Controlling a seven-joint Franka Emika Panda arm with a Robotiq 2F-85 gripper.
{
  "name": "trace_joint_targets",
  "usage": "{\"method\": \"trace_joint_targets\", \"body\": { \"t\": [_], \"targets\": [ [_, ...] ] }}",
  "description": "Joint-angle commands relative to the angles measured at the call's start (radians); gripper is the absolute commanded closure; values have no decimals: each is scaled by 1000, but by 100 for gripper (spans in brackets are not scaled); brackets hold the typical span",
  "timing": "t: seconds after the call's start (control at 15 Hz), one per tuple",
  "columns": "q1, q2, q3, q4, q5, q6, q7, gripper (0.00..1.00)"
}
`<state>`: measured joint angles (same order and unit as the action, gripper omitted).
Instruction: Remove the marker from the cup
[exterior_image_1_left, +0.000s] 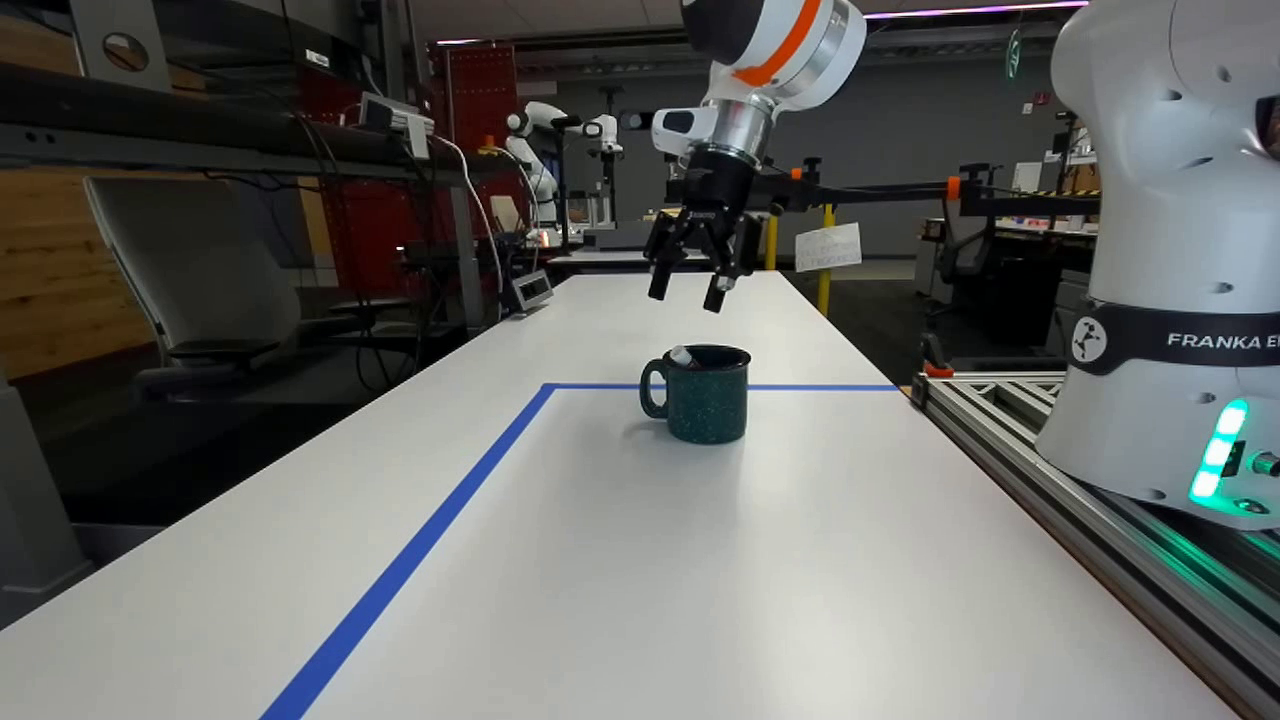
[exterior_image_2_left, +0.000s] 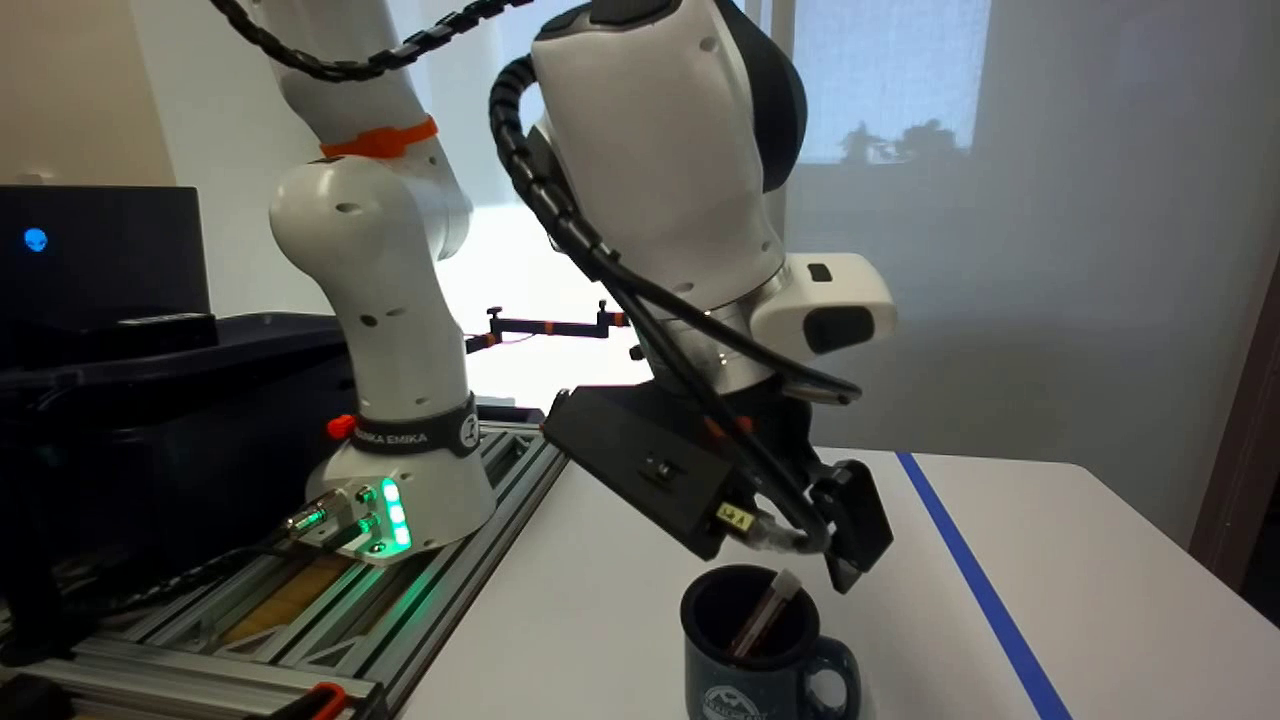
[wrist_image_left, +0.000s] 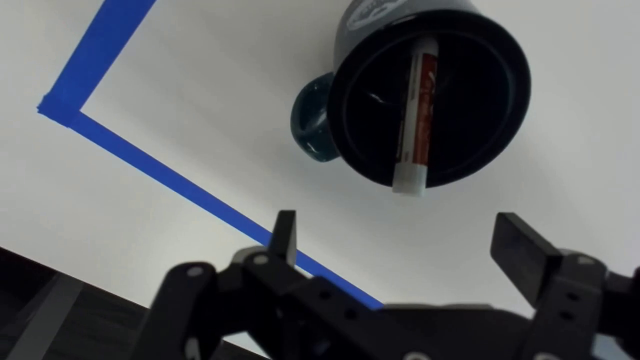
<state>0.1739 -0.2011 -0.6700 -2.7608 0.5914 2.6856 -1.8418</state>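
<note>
Standing inside blue tape (wrist_image_left: 190, 189) on white table (exterior_image_1_left: 620, 580), cup (exterior_image_1_left: 708, 405) with marker (wrist_image_left: 418, 115) inside; gripper (exterior_image_1_left: 686, 294) agape; grey wall (exterior_image_1_left: 920, 125) beyond.

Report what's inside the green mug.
Inside the mug, a red-and-white marker leans, one pale end poking past the rim. The marker covers the strip of interior behind it; elsewhere is too dark to tell if anything else lies there.

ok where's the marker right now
In the wrist view, the marker leans inside the cup, right of its handle, whitish end poking over the rim toward the open hand.
</note>
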Motion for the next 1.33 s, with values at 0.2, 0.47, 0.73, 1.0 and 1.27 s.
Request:
{"method": "trace_joint_targets", "body": {
  "t": [0.2, 0.47, 0.73, 1.0, 1.27],
  "targets": [
    [35, 85, -1, 0, 68, 70, -44, 0],
    [48, 112, 11, 0, 98, 76, -54, 0],
    [60, 131, 23, 1, 140, 105, -68, 27],
    [67, 142, 34, 1, 182, 124, -82, 58],
    [68, 155, 47, 1, 212, 137, -99, 78]
  ]
}}
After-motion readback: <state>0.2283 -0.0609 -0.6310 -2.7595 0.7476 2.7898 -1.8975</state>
